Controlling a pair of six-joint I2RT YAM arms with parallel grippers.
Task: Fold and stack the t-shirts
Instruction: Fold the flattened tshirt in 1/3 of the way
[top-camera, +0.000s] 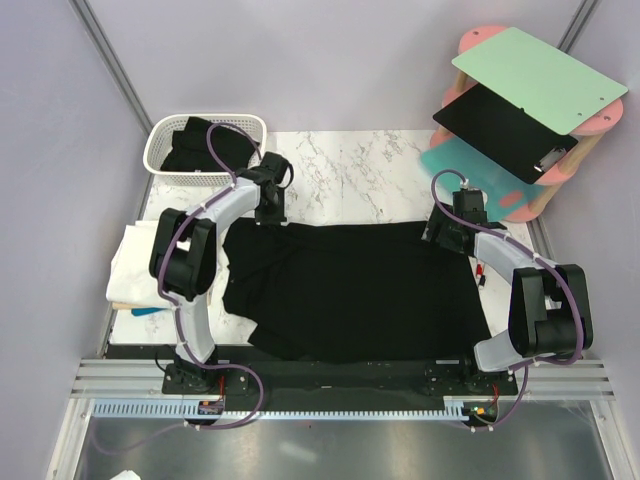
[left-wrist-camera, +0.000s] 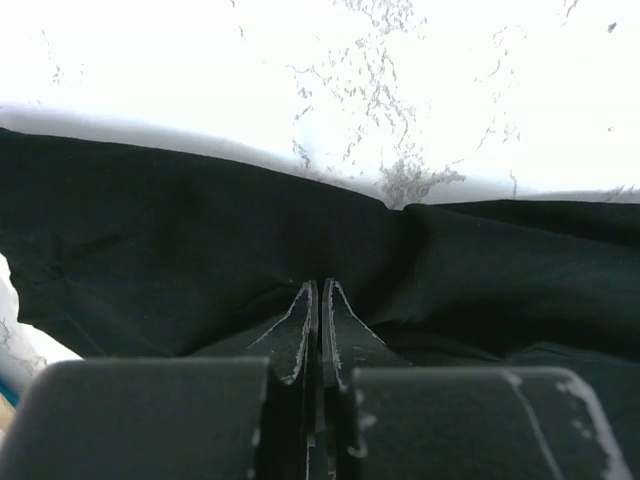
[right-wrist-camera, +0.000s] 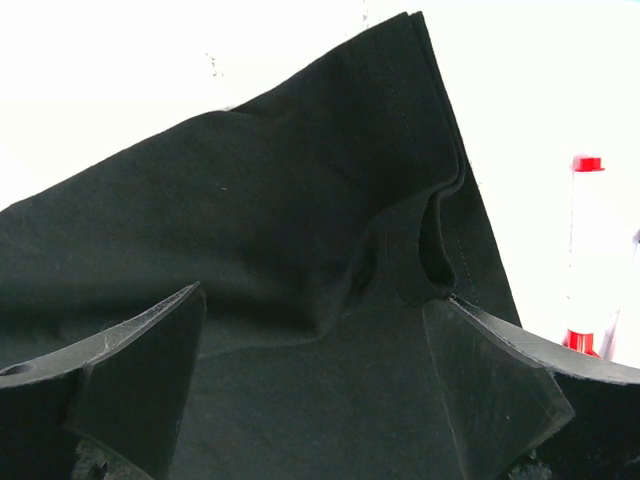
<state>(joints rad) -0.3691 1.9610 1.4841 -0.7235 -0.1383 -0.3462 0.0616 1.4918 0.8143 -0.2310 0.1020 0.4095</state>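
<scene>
One black t-shirt (top-camera: 350, 290) lies pinched by the left tool (left-wrist-camera: 320, 287), right tool (right-wrist-camera: 318, 297) spread wide.

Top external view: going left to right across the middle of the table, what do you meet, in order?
Stack of white and cream t-shirts → left arm → spread black t-shirt → right arm.

Open marble tabletop (top-camera: 360, 175) beyond the black t-shirt (top-camera: 350, 285) — white basket (top-camera: 158, 150) far left, tiered rack (top-camera: 530, 80) far right
</scene>
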